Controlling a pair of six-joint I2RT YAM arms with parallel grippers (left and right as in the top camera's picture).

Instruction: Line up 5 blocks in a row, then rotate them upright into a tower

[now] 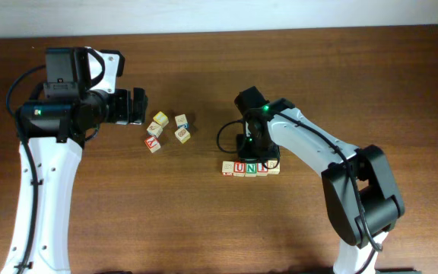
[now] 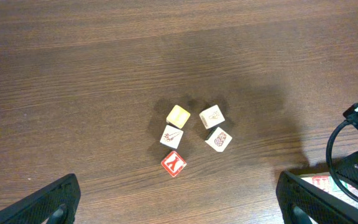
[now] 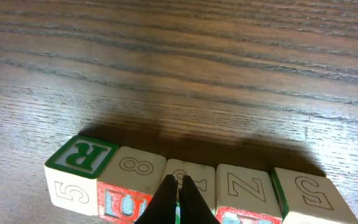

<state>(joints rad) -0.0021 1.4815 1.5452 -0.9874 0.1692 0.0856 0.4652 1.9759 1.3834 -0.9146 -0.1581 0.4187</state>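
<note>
1. Location of the task items: the row of five blocks (image 1: 249, 168) lies on the table (image 1: 318, 68) directly below the right arm. The blocks sit face to face, each touching its neighbour. In the overhead view the row's long axis runs side to side.
2. Right gripper (image 3: 178, 186): the fingers are pressed together and hold nothing. In the right wrist view their joined tip sits at the near upper edge of the middle block (image 3: 199, 168). We cannot tell whether the tip touches the block or hangs just above it.
3. Governing relation: the row's axis lies crosswise to the fingers. Two blocks stand on each side of the tip, with the green R block (image 3: 82, 155) at the view's left end.
4. Left gripper (image 1: 141, 107): the fingers are spread wide and empty. They sit near a cluster of loose cubes (image 2: 171, 135) that includes a red Y cube (image 2: 173, 163), well apart from the row.
5. Assessment: the right arm is by far the nearer, so we expect it to do the rotating.
6. Caution: we judge that the touching neighbours leave no finger room along the row. A grip would have to span a block across the row's axis, after the fingers part.
</note>
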